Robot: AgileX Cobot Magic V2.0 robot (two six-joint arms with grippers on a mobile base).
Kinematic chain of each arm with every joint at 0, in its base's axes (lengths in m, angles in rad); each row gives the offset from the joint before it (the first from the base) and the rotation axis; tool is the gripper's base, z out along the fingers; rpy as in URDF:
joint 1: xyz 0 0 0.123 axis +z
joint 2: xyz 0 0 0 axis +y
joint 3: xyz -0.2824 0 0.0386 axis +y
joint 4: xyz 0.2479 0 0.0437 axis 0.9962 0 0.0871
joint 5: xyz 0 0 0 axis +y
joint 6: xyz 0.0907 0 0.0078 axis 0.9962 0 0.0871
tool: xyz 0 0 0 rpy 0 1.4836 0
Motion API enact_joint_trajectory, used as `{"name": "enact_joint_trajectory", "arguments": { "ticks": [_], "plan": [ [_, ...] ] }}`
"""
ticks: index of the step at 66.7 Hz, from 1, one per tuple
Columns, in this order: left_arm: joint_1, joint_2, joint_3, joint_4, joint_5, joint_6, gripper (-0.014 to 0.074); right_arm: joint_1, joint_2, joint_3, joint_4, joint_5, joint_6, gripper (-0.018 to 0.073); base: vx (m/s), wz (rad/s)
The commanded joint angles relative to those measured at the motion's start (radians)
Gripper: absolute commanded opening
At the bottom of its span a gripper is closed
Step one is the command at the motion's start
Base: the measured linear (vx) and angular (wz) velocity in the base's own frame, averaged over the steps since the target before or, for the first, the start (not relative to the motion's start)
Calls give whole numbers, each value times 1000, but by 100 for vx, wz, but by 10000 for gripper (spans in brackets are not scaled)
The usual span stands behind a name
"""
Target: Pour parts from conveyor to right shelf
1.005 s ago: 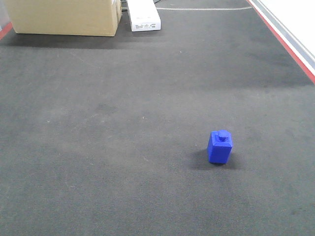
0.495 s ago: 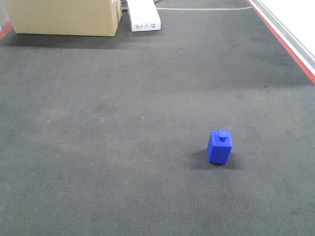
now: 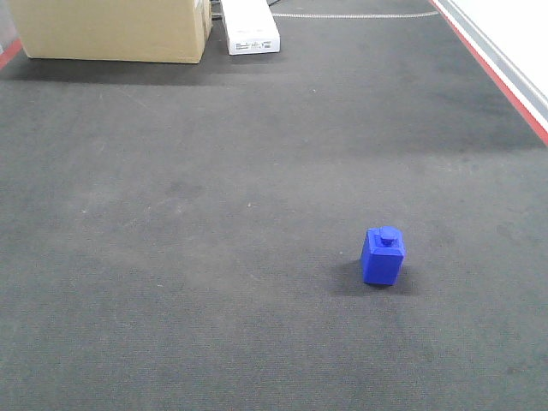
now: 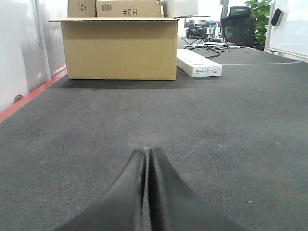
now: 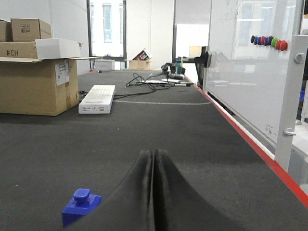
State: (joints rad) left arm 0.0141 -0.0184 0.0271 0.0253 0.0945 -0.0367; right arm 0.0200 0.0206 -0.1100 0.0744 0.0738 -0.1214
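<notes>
Cardboard box (image 3: 111,30) cropped by upper left edge of front view, white carton (image 3: 250,26) cut off at top, lower right corner of blue block (image 5: 81,208) hidden behind right gripper (image 5: 153,154)

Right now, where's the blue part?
Front view: the blue part stands alone on the belt, lower right of centre, far from the box at top left. Right wrist view: it sits low, left of the right gripper.
</notes>
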Motion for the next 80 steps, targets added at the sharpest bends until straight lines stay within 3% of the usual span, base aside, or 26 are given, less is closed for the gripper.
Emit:
{"name": "enact_joint_trajectory", "arguments": {
  "ticks": [1, 18, 57, 69, 80],
  "plan": [
    [2, -6, -26, -6, -72, -7, -6, -1, 93, -118, -2, 45, -4, -9, 0, 0],
    [2, -6, -26, -6, -72, -7, -6, -1, 378, -276, 22, 289, -4, -9, 0, 0],
    [2, -6, -26, -6, -72, -7, -6, -1, 475, -271, 22, 312, -4, 0, 0, 0],
    [2, -6, -26, -6, -72, -7, -6, -1, 475, -299, 22, 320, -4, 83, 0, 0],
    [2, -6, -26, -6, -72, -7, -6, -1, 477, -359, 32, 334, -4, 239, 0, 0]
  ]
}}
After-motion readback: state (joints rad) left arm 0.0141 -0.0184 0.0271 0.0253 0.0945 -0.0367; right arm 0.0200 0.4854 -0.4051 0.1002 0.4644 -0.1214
